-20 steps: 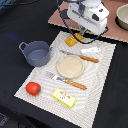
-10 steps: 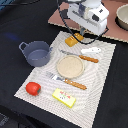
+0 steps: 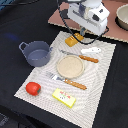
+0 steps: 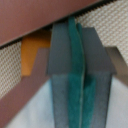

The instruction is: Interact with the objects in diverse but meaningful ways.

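My gripper (image 3: 81, 34) hangs over the far edge of the striped placemat (image 3: 102, 75), just above a small golden bread loaf (image 3: 74, 41). In the wrist view the two green-padded fingers (image 4: 75, 75) are pressed together with nothing between them, and the bread loaf (image 4: 31, 55) lies beside them, not held. A grey-blue two-handled pot (image 3: 36, 53) stands at the mat's edge on the exterior view's left. A red tomato (image 3: 33, 88) and a yellow butter block (image 3: 64, 97) lie on the near part of the mat. A small white piece (image 3: 91, 50) lies near the far right.
A round beige plate (image 3: 70, 66) sits mid-mat between a knife (image 3: 84, 58) and a fork (image 3: 70, 82), both orange-handled. Behind the arm is a brown board (image 3: 112, 30) with a bowl (image 3: 122, 15) on it. Black tabletop (image 3: 20, 25) surrounds the mat.
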Controlling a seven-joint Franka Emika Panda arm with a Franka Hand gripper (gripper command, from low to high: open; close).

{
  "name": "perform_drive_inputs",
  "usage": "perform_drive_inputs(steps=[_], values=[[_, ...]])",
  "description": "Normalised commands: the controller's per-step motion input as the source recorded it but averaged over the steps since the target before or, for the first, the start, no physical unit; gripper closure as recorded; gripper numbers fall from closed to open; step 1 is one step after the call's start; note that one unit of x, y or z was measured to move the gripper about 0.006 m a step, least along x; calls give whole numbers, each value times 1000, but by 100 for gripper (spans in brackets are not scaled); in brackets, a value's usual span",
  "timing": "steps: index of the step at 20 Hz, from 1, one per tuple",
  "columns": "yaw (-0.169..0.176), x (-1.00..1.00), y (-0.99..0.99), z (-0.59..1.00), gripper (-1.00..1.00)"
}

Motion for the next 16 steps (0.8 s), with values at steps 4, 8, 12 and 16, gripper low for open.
perform_drive_inputs(steps=[4,8,12,16], values=[[0,-1,-32,988,100],[14,-84,-186,556,100],[47,-194,-344,39,-100],[43,-226,-401,-42,-100]])
